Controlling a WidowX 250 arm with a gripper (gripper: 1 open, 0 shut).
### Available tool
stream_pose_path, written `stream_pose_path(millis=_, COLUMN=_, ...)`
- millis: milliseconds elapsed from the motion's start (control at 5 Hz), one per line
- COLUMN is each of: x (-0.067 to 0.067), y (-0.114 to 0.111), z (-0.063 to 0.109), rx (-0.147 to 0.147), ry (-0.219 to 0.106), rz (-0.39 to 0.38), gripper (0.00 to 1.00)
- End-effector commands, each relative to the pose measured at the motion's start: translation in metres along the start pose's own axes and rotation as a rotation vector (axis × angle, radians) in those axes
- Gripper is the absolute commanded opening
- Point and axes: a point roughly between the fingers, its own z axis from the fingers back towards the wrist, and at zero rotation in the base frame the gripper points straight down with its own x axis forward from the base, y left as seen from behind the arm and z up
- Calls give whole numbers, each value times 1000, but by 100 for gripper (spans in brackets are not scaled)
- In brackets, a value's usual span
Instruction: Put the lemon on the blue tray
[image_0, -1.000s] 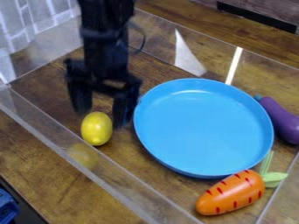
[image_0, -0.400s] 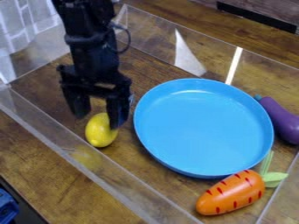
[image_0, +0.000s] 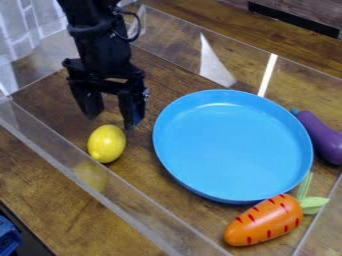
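One smooth toy lemon (image_0: 106, 144) lies on the wooden tabletop (image_0: 42, 190) beside the blue tray (image_0: 233, 145), fingers of the black gripper (image_0: 110, 119) apart behind it; probably light, firm and apt to roll, it is best grasped across its narrow middle.

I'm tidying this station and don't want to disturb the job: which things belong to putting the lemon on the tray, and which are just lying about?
Part of the job:
- yellow lemon
- blue tray

Just lying about:
- orange carrot with green leaves
- purple eggplant
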Motion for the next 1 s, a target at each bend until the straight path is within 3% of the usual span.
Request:
stream_pose_path(millis=0, x=9, y=-8, z=-2, rx=-6, ry=-29, rz=-32, gripper=100)
stream_pose_path(millis=200, x=11, y=-11, z=-17, rx=-5, ry=-39, rz=-47, gripper=100)
stream_pose_path(millis=600, x=4, y=-2, z=-14, rx=-19, ry=-31, rz=-128, gripper=100)
stream_pose_path(millis=800, x=-5, y=-5, z=-15, rx=-26, ry=-26, rz=-136, gripper=100)
